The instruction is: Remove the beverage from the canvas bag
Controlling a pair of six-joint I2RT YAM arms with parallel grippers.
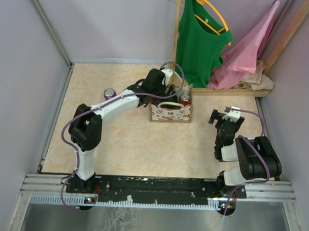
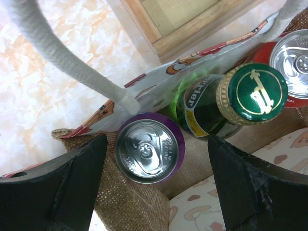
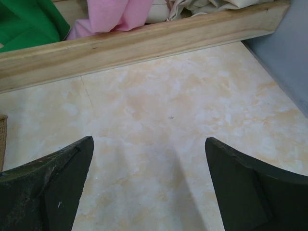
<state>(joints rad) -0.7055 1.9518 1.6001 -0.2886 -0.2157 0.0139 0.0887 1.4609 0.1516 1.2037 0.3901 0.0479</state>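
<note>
The canvas bag [image 1: 170,113] stands upright at the back middle of the table, its white handle [image 2: 62,53] looping across the left wrist view. Inside it stand a purple can [image 2: 149,154], a green glass bottle [image 2: 257,91] with a green cap and a red can [image 2: 293,57]. My left gripper [image 1: 170,94] is open over the bag's mouth; in the left wrist view [image 2: 156,144] its jaws stand either side of the purple can, apart from it. My right gripper [image 1: 220,117] is open and empty over bare table [image 3: 149,144] to the right of the bag.
Another purple can [image 1: 109,93] stands on the table left of the bag. A wooden rack base [image 1: 231,91] lies just behind the bag, with a green top [image 1: 197,41] and a pink cloth [image 1: 251,45] hanging over it. Grey walls close the sides.
</note>
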